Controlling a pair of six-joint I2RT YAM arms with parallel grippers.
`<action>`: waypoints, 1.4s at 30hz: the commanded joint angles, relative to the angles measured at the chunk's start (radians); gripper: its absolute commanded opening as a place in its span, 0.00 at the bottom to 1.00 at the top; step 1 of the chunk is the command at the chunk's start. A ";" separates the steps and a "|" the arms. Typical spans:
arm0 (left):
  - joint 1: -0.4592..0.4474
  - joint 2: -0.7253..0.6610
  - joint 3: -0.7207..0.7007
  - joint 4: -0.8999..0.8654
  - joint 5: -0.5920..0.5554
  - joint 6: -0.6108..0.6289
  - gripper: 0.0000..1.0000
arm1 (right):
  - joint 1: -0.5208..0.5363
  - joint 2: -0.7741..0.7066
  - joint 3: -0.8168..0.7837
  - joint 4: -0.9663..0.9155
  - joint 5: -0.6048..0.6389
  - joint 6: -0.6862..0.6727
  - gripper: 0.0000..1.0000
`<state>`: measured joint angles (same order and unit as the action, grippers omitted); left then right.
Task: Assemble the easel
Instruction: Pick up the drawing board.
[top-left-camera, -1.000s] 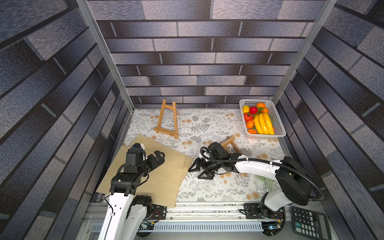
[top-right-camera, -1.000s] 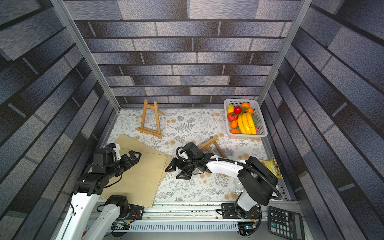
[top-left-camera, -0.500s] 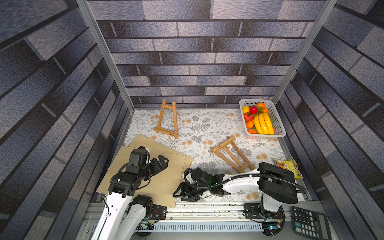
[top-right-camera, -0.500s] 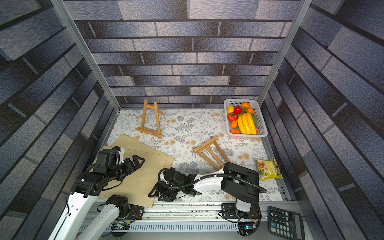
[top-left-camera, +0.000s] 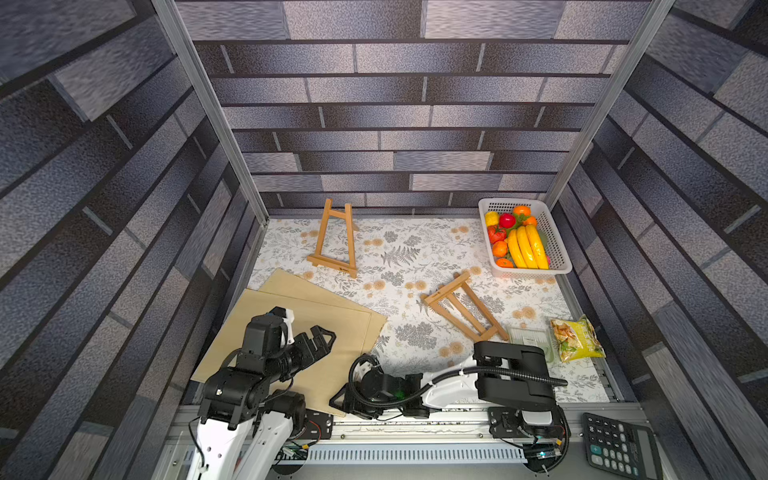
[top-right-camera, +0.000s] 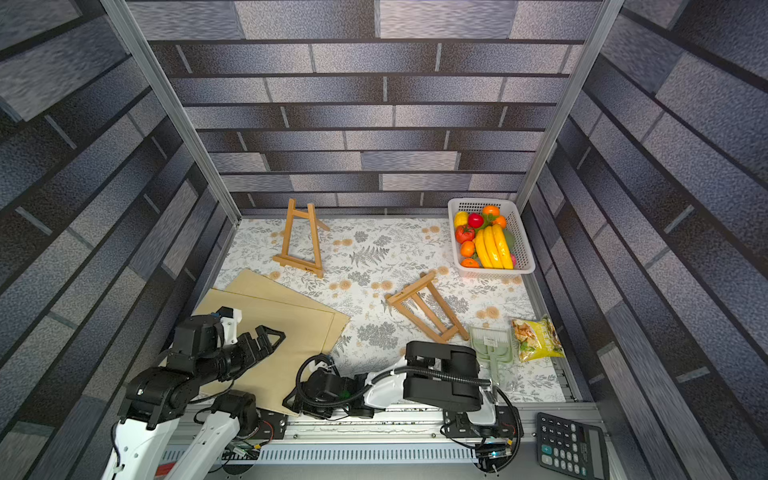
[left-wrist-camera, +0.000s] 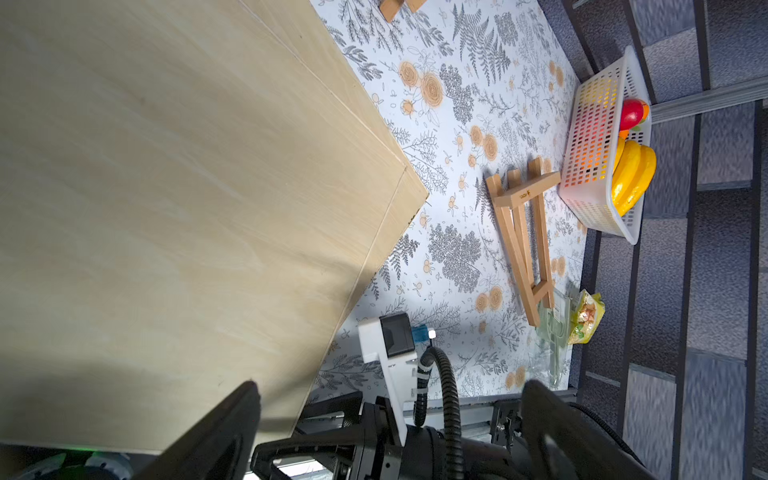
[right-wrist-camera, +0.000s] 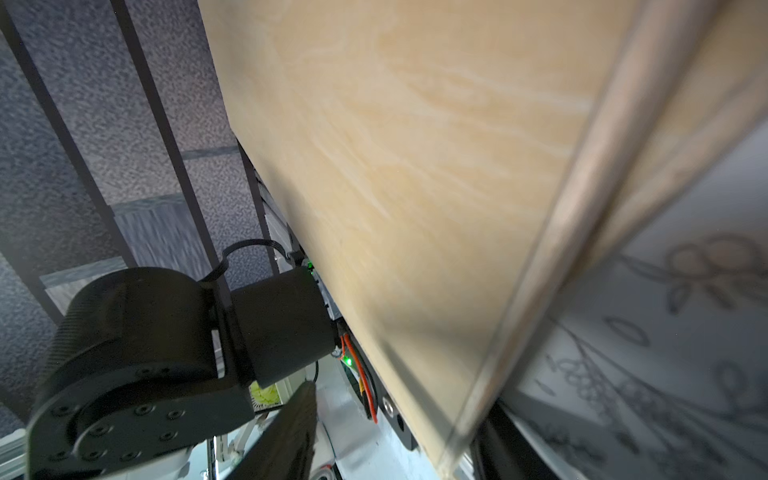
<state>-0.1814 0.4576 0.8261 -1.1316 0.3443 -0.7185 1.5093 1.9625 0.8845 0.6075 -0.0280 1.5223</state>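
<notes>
Two boards (top-left-camera: 353, 332) overlap, lower left. Left claw (top-left-camera: 324, 343) open above them; right claw (top-left-camera: 338, 401) at their bottom corner, half open, whether closing cannot be told. Risk: a pinch drags both.

- White perforated plastic fruit basket (top-left-camera: 528, 272): well apart from the right gripper (top-left-camera: 338, 401), far ahead and to its right.
- Yellow-green crinkled snack bag (top-left-camera: 575, 338): nearer, also to its right.
- Black calculator (top-left-camera: 619, 446): right, behind it.
</notes>
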 joint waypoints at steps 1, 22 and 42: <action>0.008 -0.023 0.036 -0.049 0.030 0.008 1.00 | 0.026 0.027 0.010 0.068 0.120 -0.004 0.52; 0.009 -0.026 0.047 -0.106 0.023 0.082 1.00 | 0.049 -0.034 0.014 0.278 0.201 -0.118 0.35; 0.012 0.000 0.028 -0.063 0.037 0.070 1.00 | 0.000 -0.051 -0.025 0.361 0.239 -0.118 0.34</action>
<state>-0.1783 0.4435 0.8532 -1.2114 0.3668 -0.6586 1.5383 1.8877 0.8528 0.7647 0.1795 1.4166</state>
